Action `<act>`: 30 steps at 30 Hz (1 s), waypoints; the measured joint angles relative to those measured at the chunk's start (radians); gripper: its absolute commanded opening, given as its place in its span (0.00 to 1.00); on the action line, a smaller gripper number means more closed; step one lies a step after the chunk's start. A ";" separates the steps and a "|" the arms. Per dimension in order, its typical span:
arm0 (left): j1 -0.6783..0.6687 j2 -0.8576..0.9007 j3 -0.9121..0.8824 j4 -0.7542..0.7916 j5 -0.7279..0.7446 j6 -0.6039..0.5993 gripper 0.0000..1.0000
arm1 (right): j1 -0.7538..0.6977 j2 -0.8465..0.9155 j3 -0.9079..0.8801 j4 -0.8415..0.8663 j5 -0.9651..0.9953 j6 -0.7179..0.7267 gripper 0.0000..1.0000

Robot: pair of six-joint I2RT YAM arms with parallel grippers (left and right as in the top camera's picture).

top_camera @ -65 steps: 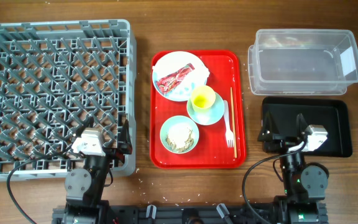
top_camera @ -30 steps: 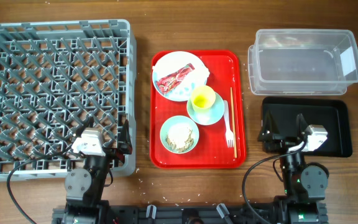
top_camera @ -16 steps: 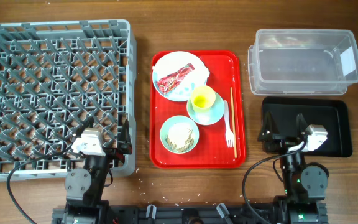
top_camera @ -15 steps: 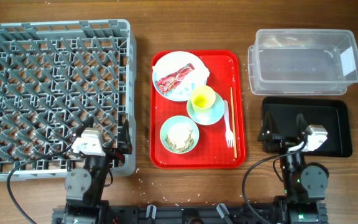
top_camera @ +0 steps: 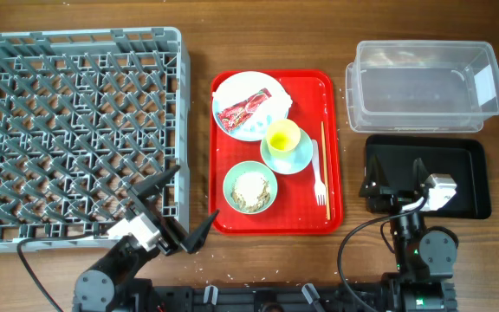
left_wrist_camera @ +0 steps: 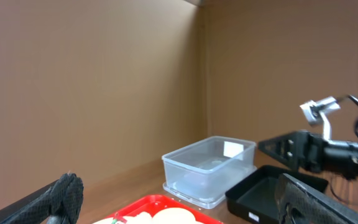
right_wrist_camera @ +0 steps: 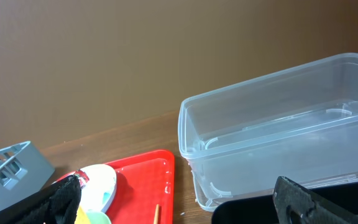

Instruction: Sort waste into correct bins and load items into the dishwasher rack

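On the red tray lies a pale blue plate carrying the red-and-white wrapper and a white napkin. A yellow cup stands on a mint saucer. A mint bowl holds rice scraps. The fork and chopstick lie at the tray's right side. My left gripper is open at the rack's near right corner, angled toward the tray. My right gripper is open over the black tray.
The clear tub sits behind the black tray, and shows in the left wrist view and right wrist view. The left wrist view also shows the black tray and the right arm. Small crumbs dot the wood near the front edge.
My left arm has swung right and turned, so its open fingers now point diagonally toward the red tray. The right arm and all objects have stayed put.
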 measured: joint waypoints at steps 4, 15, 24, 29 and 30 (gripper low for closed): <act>0.000 0.121 0.155 -0.244 -0.057 -0.046 1.00 | 0.000 0.000 0.000 0.000 0.000 0.000 1.00; -0.005 1.101 1.026 -1.043 0.135 0.090 1.00 | -0.001 0.001 0.000 0.000 -0.003 0.000 1.00; -0.233 1.382 1.405 -1.490 -0.374 0.022 1.00 | -0.001 0.001 0.000 0.000 -0.003 0.000 1.00; -0.338 1.462 1.411 -1.350 -0.448 0.018 1.00 | -0.001 0.001 0.000 0.000 -0.003 0.000 1.00; -0.342 1.467 1.411 -1.323 -0.452 0.018 1.00 | -0.001 0.001 0.000 0.000 -0.003 0.000 1.00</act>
